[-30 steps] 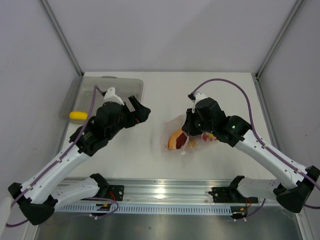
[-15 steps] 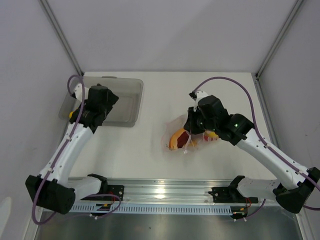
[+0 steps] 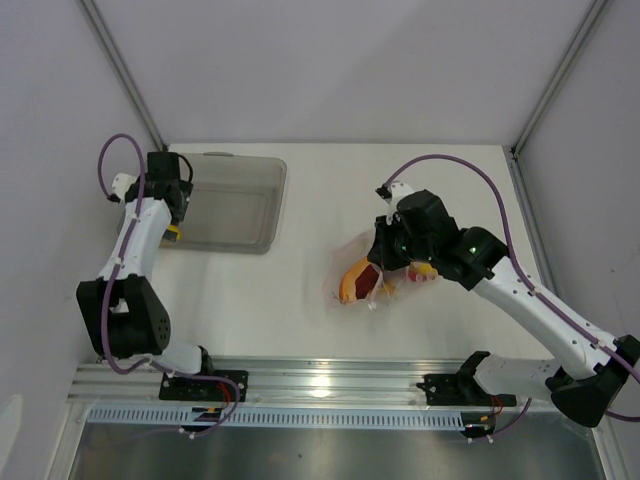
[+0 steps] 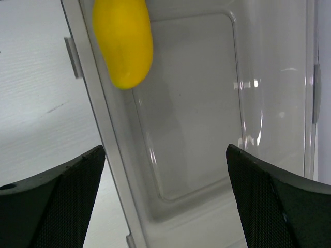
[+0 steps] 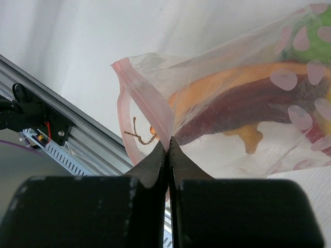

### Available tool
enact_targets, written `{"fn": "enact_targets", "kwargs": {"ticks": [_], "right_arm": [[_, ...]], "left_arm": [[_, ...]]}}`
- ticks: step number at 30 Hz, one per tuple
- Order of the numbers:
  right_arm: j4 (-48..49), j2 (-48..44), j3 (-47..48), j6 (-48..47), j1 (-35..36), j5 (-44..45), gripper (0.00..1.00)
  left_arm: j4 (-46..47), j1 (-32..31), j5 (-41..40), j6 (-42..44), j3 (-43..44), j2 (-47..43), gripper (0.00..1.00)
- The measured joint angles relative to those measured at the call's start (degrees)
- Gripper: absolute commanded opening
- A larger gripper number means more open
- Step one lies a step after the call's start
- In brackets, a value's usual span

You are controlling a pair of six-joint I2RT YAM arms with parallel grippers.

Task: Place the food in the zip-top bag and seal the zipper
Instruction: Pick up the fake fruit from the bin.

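Tabletop (image 3: 320,195): right gripper (image 5: 168,147) pinches zipper (image 5: 146,99) (wrist view).

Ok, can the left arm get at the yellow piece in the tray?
Probably yes: the left gripper hangs open over the tray, and the yellow piece lies uncovered just ahead, though close against the tray's wall.

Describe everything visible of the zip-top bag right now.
The zip-top bag is clear, crinkly plastic with pale pink spots and a pinkish-red zipper along its mouth. It lies on the white table right of centre, with red, orange, yellow and green toy food inside. The right gripper, fingers shut, pinches its mouth edge.
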Motion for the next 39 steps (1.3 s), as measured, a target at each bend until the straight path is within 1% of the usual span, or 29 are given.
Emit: {"fn": "enact_targets", "kwargs": {"ticks": [4, 7, 14, 22, 34, 38, 39], "right_arm": [[0.4, -0.1, -0.4, -0.2, -0.5, -1.0, 0.00], [0.7, -0.5, -1.5, -0.5, -0.7, -1.8, 0.00], [0.8, -1.6, -3.1, -1.4, -1.8, -2.7, 0.00], [0.8, -2.8, -3.4, -1.5, -2.4, -3.9, 0.00], [1.0, -2.8, -3.5, -1.4, -2.8, -5.0, 0.00], [1.0, -2.8, -3.5, -1.4, -2.8, -5.0, 0.00], [1.0, -2.8, -3.5, -1.4, -2.8, -5.0, 0.00]], "left_arm": [[0.7, 3.1, 1.1, 0.7, 5.0, 6.3, 0.99], [0.9, 4.2, 1.7, 0.7, 8.1, 10.4, 1.00], [-4.0, 7.6, 2.4, -1.2, 16.7, 19.6, 1.00], [-7.8, 10.7, 1.9, -1.4, 18.5, 24.8, 0.99], [-14.7, 13.4, 2.6, -4.5, 19.8, 32.3, 0.99], [-16.2, 13.8, 3.0, -5.3, 20.1, 34.5, 0.91], [-16.8, 13.9, 3.0, -5.4, 20.5, 35.1, 0.84]]}}
